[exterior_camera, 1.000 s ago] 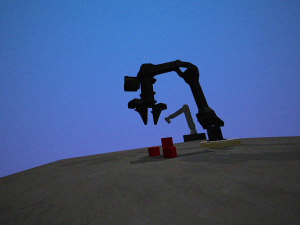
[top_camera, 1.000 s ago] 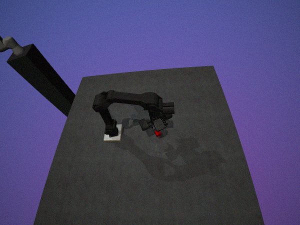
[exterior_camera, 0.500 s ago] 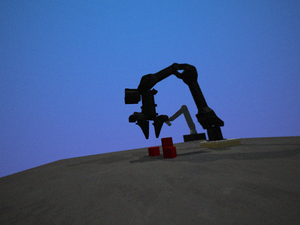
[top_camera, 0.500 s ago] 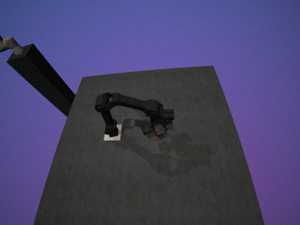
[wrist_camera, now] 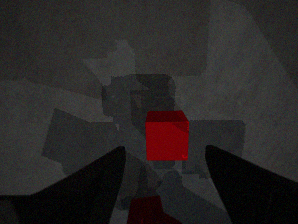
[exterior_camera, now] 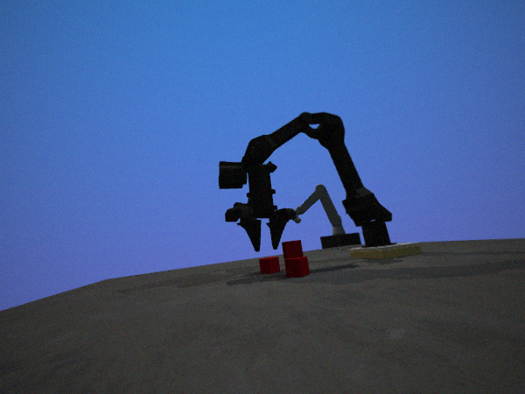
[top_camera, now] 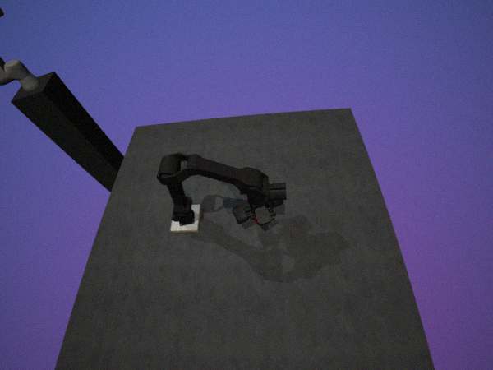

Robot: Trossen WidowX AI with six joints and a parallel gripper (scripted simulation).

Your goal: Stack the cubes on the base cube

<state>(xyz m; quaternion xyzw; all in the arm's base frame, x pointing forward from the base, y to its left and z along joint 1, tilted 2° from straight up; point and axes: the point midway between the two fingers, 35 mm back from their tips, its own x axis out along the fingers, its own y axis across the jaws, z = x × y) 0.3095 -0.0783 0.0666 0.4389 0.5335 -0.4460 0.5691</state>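
Over the grey counter, the black hand hangs open and empty, and the loose red cube sits on the counter below it, between the fingertips' lines, beside the two-cube stack.

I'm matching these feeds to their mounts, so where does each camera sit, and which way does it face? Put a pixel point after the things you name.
Top: high above the table [top_camera: 246, 321], looking down; the arm [top_camera: 218, 170] [exterior_camera: 289, 131] and its gripper show.
Exterior: low beside the table, looking across it; arm, gripper [exterior_camera: 266, 249] [wrist_camera: 164, 152] and three red cubes show, two stacked and one alone.
Wrist: on the arm near the gripper, looking down past the fingertips; both fingers frame the lone cube [exterior_camera: 269, 265] [wrist_camera: 167, 141].
Shared: exterior and wrist both show the lone cube between or below the fingers.
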